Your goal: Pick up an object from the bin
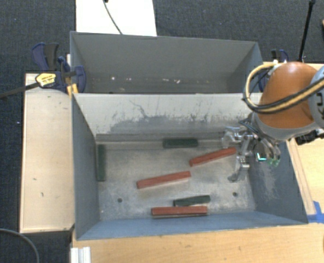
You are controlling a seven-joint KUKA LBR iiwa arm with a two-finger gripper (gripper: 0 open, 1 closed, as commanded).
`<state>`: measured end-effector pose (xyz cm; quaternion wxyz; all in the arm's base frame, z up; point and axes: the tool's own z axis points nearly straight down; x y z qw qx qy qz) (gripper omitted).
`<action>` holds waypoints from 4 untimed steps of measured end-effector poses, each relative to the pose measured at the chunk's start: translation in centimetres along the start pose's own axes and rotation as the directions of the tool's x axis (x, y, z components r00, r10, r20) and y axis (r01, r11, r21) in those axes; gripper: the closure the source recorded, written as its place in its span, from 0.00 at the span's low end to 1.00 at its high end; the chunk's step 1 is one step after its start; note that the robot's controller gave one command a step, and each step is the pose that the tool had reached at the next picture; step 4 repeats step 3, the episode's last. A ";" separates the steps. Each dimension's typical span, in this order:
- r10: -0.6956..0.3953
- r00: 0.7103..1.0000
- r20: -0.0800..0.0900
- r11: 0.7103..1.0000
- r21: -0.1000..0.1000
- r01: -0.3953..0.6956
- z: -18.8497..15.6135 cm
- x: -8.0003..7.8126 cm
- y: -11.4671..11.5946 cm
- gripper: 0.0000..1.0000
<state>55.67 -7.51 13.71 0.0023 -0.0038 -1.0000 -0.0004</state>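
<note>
My gripper (238, 175) hangs low at the right side of the bin, its fingers pointing down at the bin floor. A red-brown bar (212, 157) lies slanted just left of it, with its right end close to the fingers. A longer red-brown bar (163, 179) lies in the middle of the floor, further left. Nothing shows between the fingers.
A dark green bar (180, 143) lies along the back wall and another (101, 161) stands along the left wall. Near the front, a short dark green bar (192, 200) lies beside a red-brown bar (179, 211). The arm's orange cover overhangs the bin's right wall.
</note>
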 end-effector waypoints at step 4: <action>0.048 0.999 0.016 0.999 0.001 -0.048 -9.6 -2.2 -1.1 1.00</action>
